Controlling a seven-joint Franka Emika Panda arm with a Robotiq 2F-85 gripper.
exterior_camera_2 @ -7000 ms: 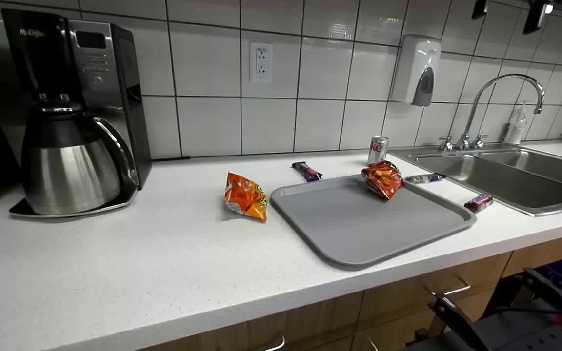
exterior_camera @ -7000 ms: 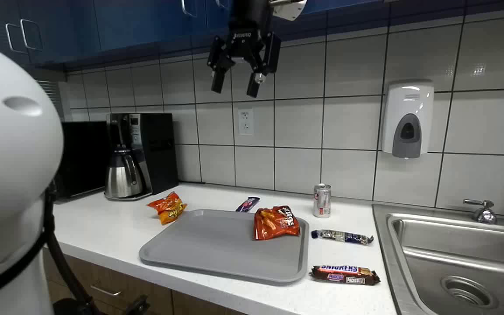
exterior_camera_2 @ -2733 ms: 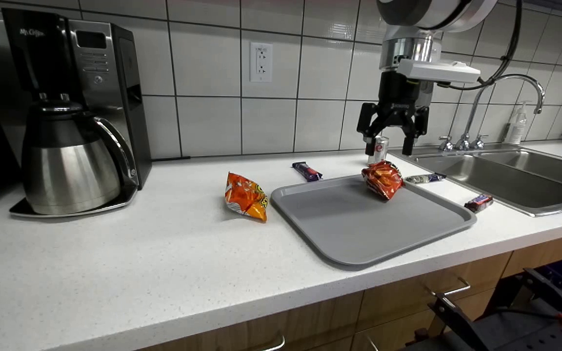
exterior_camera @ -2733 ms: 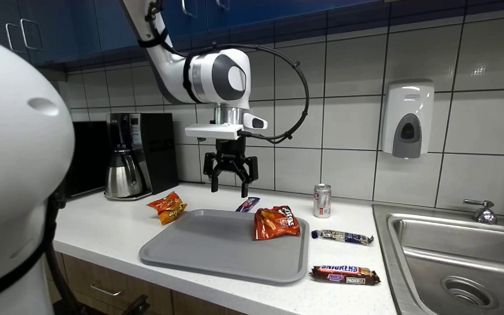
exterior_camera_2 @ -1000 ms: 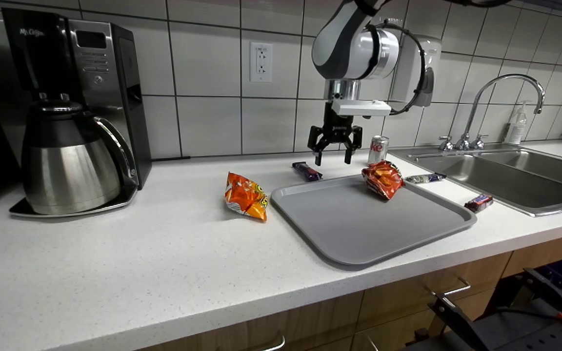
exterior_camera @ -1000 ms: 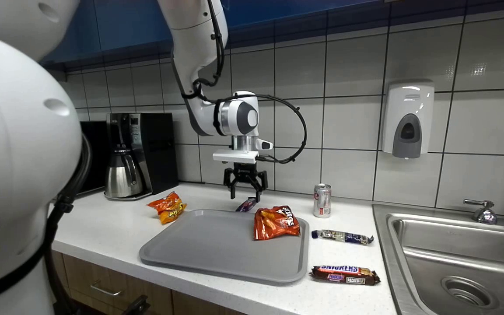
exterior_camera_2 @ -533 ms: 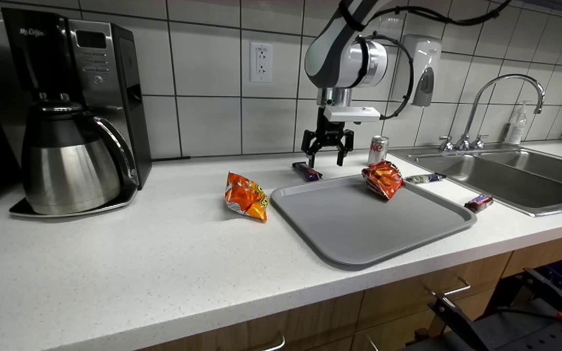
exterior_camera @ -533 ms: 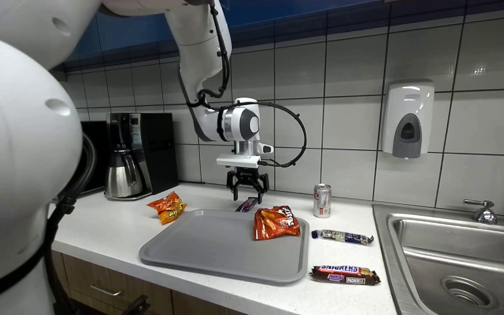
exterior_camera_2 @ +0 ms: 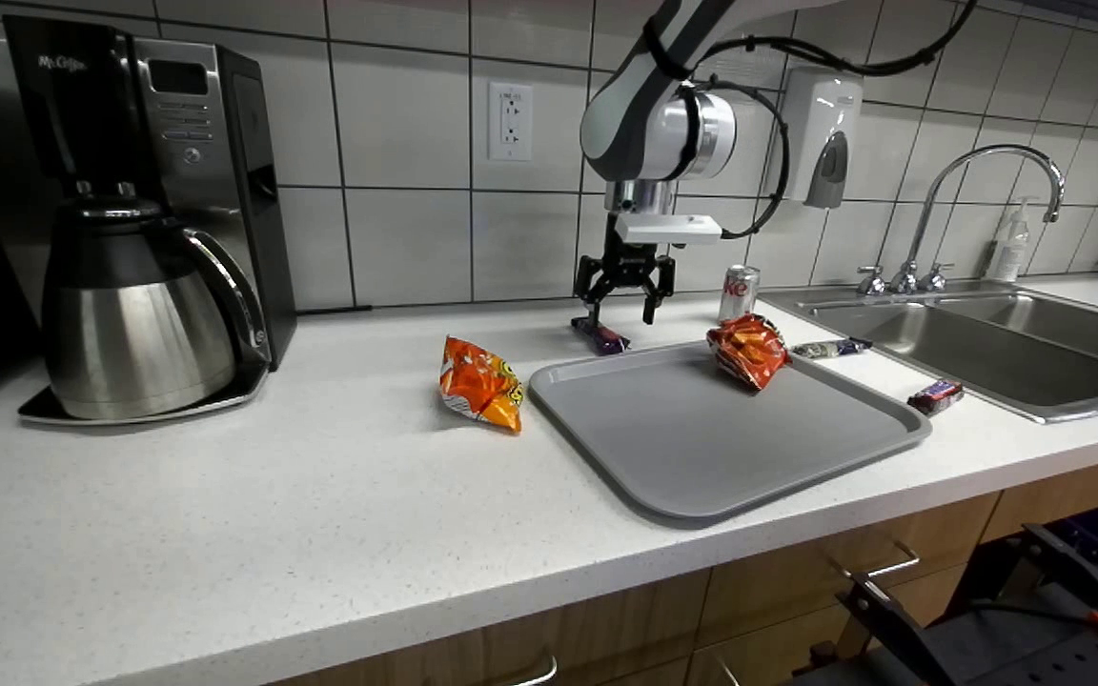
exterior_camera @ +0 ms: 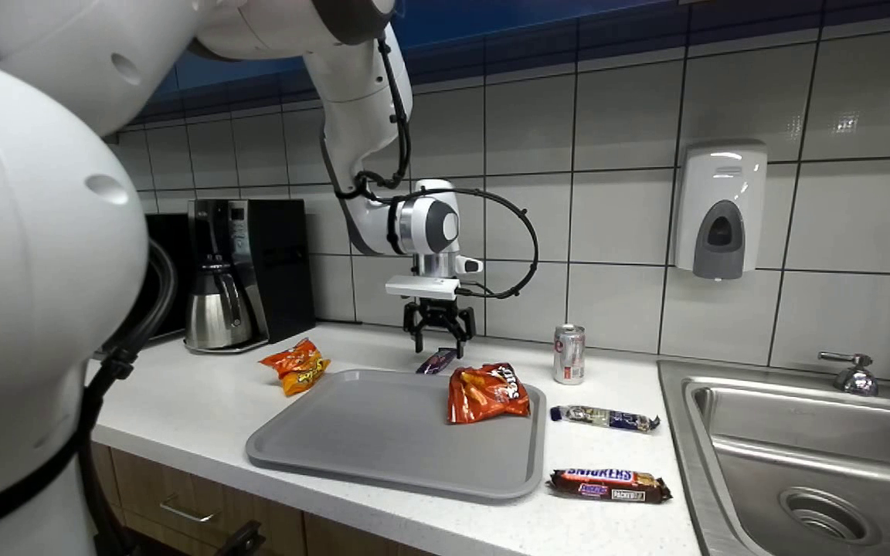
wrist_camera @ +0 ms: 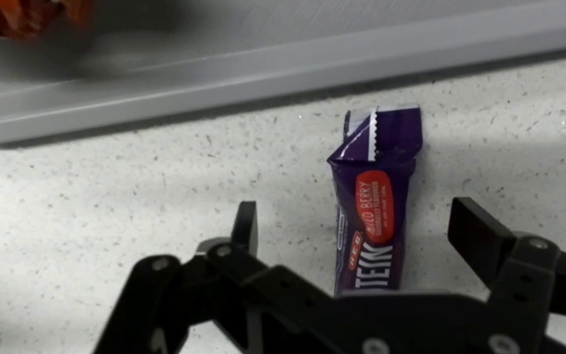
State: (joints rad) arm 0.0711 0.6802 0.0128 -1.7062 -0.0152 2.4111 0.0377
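Currently the tray [exterior_camera: 368, 448] is lying flat on the worktop [exterior_camera_2: 320, 534], carrying the red bag [exterior_camera: 487, 394], which is sitting at the corner nearest the can [exterior_camera: 568, 355]. The can is standing upright near that corner, and the orange bag [exterior_camera_2: 480, 383] is resting beside the tray's opposite side. Between the tray and the sink [exterior_camera: 785, 421], the blue bar [exterior_camera: 605, 418] and the Snickers [exterior_camera: 609, 486] are lying on the worktop, the Snickers nearer the front edge. The pot [exterior_camera_2: 134, 333] is standing on the base of the coffee maker [exterior_camera_2: 192, 181], its contents hidden. Overhead, the arm [exterior_camera: 364, 100] is arching across an exterior view and sloping down between the tray and the wall [exterior_camera: 626, 208], with the gripper [exterior_camera: 439, 349] pointing straight down in both exterior views. Its jaws are standing wide apart and holding nothing. The purple bar [wrist_camera: 371, 216] is lying on the worktop near the tray's wall-side rim, beneath the gripper; in the wrist view it is showing between the jaws, one end pointing at the tray, with gaps showing on both sides.
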